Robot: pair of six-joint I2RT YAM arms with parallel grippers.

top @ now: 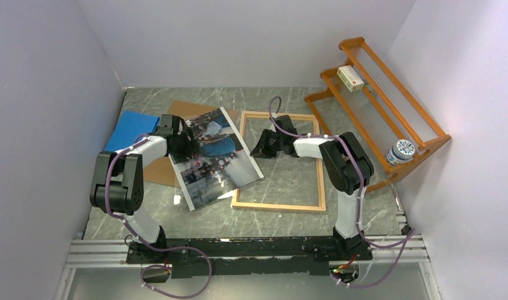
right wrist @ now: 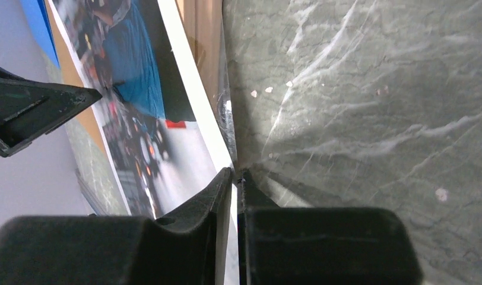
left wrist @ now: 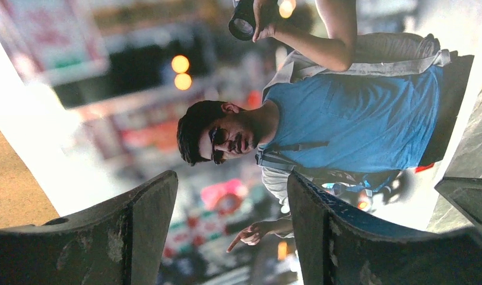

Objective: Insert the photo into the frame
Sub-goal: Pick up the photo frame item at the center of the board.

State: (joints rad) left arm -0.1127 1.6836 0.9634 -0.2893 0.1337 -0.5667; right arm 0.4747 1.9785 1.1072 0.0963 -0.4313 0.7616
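Note:
The photo (top: 215, 157), a colour print with a man in a blue shirt, lies face up and skewed left of the frame (top: 279, 206), its right edge over the frame's left border. My left gripper (top: 187, 145) hovers open just above the print (left wrist: 345, 113), nothing between its fingers (left wrist: 140, 225). My right gripper (top: 259, 149) reaches left across the frame and is shut on the photo's white right edge (right wrist: 194, 101), beside the frame's wooden border (right wrist: 206, 35). The frame lies flat, with marble showing inside it.
A blue sheet (top: 131, 128) and a brown hardboard panel (top: 157, 173) lie under and left of the photo. An orange slatted rack (top: 389, 106) at the right wall holds a small box (top: 350, 78) and a jar (top: 400, 152). Walls enclose three sides.

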